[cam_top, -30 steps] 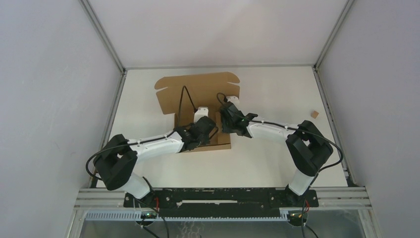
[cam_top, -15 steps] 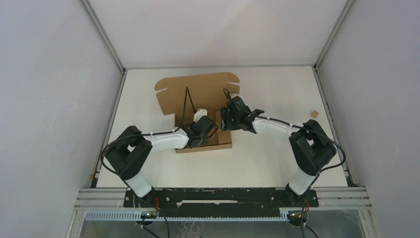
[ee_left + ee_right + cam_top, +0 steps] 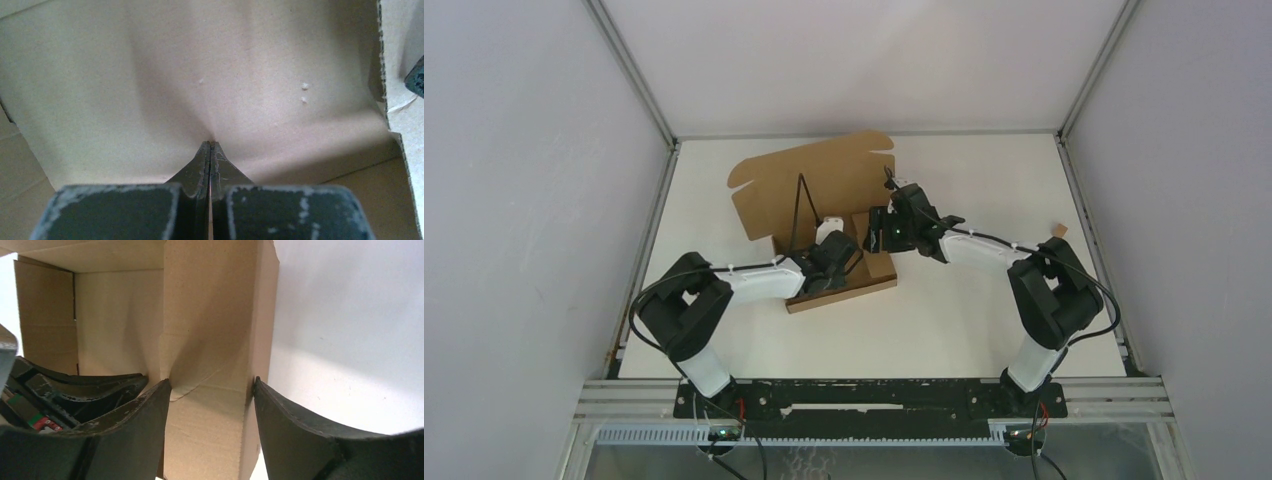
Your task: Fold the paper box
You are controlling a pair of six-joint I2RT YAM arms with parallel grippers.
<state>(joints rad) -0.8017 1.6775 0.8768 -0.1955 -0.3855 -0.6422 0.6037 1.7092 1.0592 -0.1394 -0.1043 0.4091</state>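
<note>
Inside the paper box (image 3: 814, 185), just behind its near wall: left end effector (image 3: 210, 146), jaws pressed together with nothing between them, tips dug into a dented cardboard panel. At the box's right side: right end effector (image 3: 211, 384), jaws apart, astride the upright side wall, one jaw inside the box, the other outside over the table (image 3: 984, 330). Box itself mid-table, skewed, walls partly raised. Behind the box's tray: broad lid flap, tilted up toward the back. Well right of the box: small brown scrap (image 3: 1058, 230).
</note>
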